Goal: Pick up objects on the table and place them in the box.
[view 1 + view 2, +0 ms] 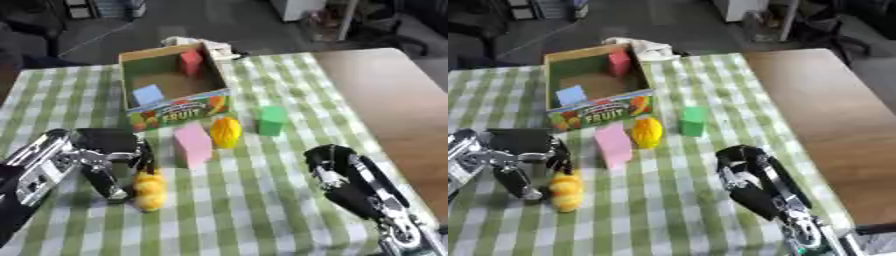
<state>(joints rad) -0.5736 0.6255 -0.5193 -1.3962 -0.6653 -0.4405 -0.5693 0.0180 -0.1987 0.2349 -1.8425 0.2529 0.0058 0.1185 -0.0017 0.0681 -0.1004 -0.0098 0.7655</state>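
Left eye view shows a green checked tablecloth with a cardboard box at the far left, printed with fruit on its near wall. Inside the box lie a red block at the far side and a pale blue block near the front. Just near the box stand a pink block, a yellow fruit-like toy and a green block, side by side. The left hand hovers over the cloth, its fingers bent down beside a yellow lumpy toy; whether they grip it I cannot tell. The right hand hovers near right, fingers relaxed, holding nothing.
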